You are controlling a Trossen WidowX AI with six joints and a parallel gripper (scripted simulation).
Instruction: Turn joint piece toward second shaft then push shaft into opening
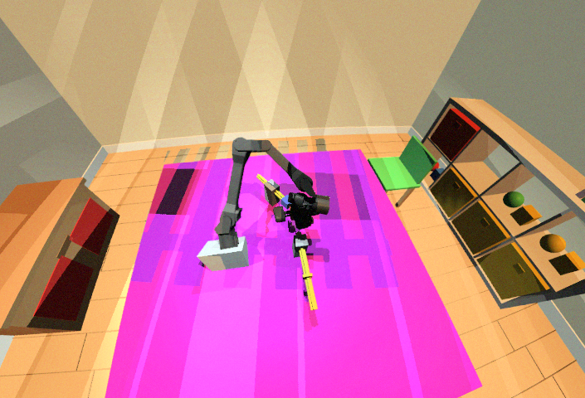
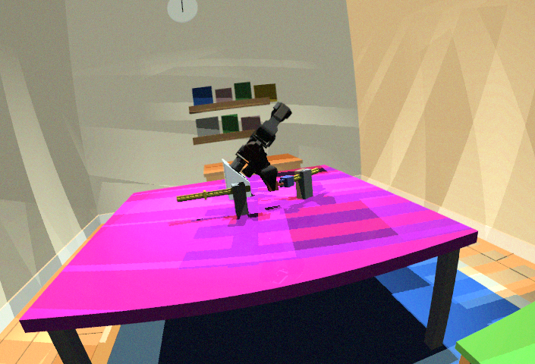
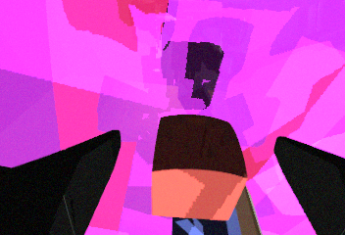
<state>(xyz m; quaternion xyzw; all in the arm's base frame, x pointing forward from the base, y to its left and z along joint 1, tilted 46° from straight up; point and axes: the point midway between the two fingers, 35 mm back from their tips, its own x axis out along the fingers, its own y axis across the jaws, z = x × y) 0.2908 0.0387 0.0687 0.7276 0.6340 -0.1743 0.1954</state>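
Observation:
My gripper [image 3: 198, 140] [image 2: 272, 187] is open and empty; its fingers stand wide on either side of the salmon-and-dark joint piece [image 3: 200, 193], which appears between and below them in the wrist view. A blue fork [image 1: 286, 201] [image 2: 286, 180] [image 3: 230, 224] joins it to the first yellow shaft [image 1: 261, 178] [image 2: 315, 171], held in a grey block [image 1: 270, 194] [image 2: 305, 185]. The second yellow shaft [image 1: 308, 286] [image 2: 190, 197] has a collar and runs through the second block [image 1: 299, 247] [image 2: 240, 203]. The arm hides most of the joint in the top and exterior views. I cannot tell which way its opening points.
The white arm base [image 1: 229, 257] [image 2: 233, 180] stands on the magenta table top [image 1: 217, 337] [image 2: 155, 265], left of the blocks in the top view. The arm arches over the first block's side. A green chair [image 1: 396, 171] stands beyond the table's right edge.

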